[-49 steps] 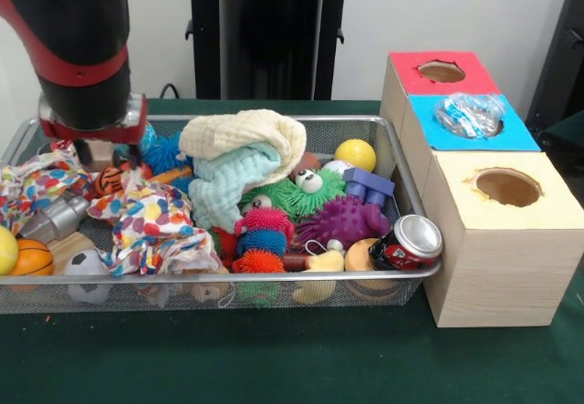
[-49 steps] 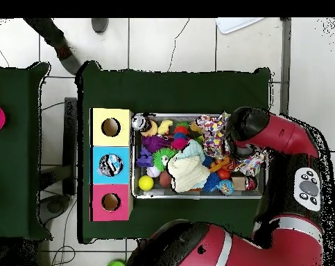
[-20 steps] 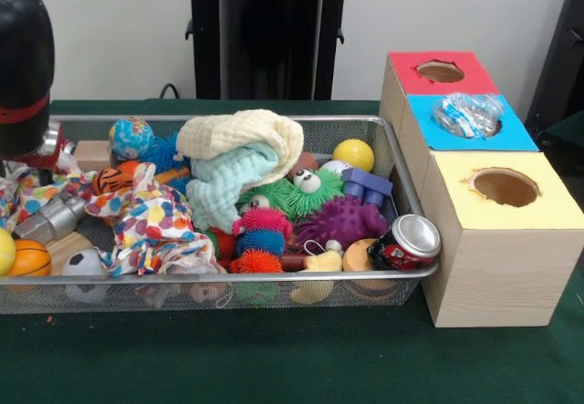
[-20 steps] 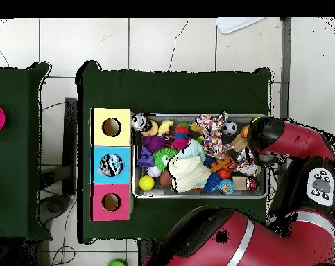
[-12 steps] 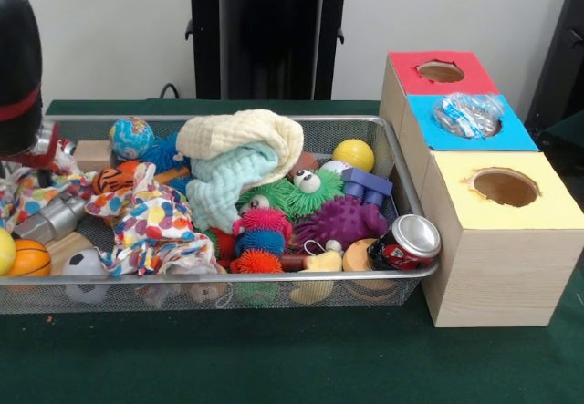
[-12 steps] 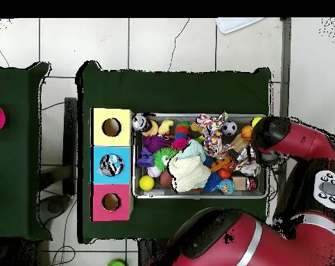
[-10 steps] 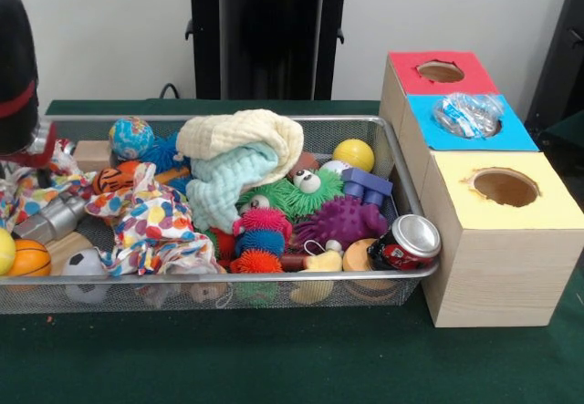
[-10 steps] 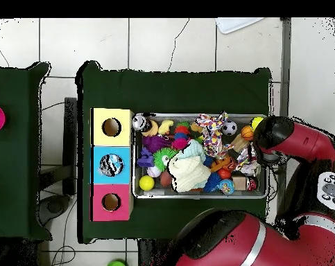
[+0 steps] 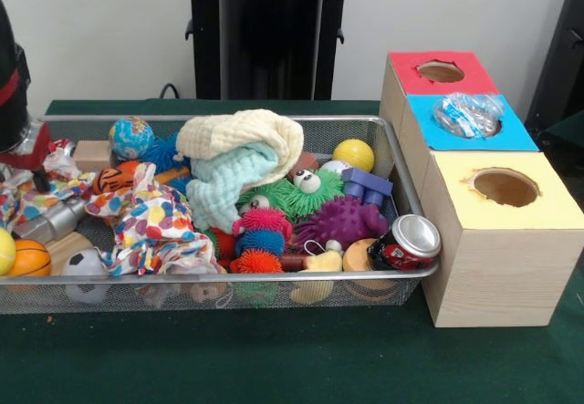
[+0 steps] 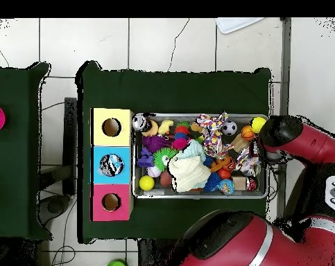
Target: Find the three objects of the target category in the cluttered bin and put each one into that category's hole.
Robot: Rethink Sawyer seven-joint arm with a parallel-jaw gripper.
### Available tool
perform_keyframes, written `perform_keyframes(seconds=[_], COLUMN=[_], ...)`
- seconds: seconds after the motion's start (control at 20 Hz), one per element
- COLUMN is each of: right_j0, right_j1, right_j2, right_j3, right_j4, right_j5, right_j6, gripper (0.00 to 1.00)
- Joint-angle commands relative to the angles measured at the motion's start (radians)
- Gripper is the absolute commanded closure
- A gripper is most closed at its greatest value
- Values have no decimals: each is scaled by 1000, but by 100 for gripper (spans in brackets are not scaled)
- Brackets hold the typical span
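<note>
A clear, crinkled plastic bottle (image 9: 468,114) sits wedged in the round hole (image 10: 111,165) of the blue panel, glossy and catching light (its wrinkles show white and bluish). The wire-mesh bin (image 9: 228,291) on the green counter (image 9: 274,358) is heaped with toys and cloths. The gripper (image 9: 27,144) hangs at the bin's end farthest from the wooden box (image 9: 497,267); I cannot tell whether it is open or closed.
</note>
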Motion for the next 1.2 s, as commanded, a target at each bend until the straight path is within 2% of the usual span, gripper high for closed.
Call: perform_keyframes(seconds=[0.05, 0.2, 0.6, 0.85, 1.0, 1.2], right_j0=[-31, -33, -19, -13, -24, -36], right_j1=[132, 123, 80, 121, 160, 173], right_j2=[136, 143, 142, 141, 173, 209], right_j3=[140, 164, 219, 186, 164, 187], right_j4=[88, 131, 271, 294, 326, 362], right_j5=[-194, -226, -161, -181, -205, -245], right_j6=[271, 290, 329, 293, 274, 249], gripper=[0, 0, 0, 0, 0, 0])
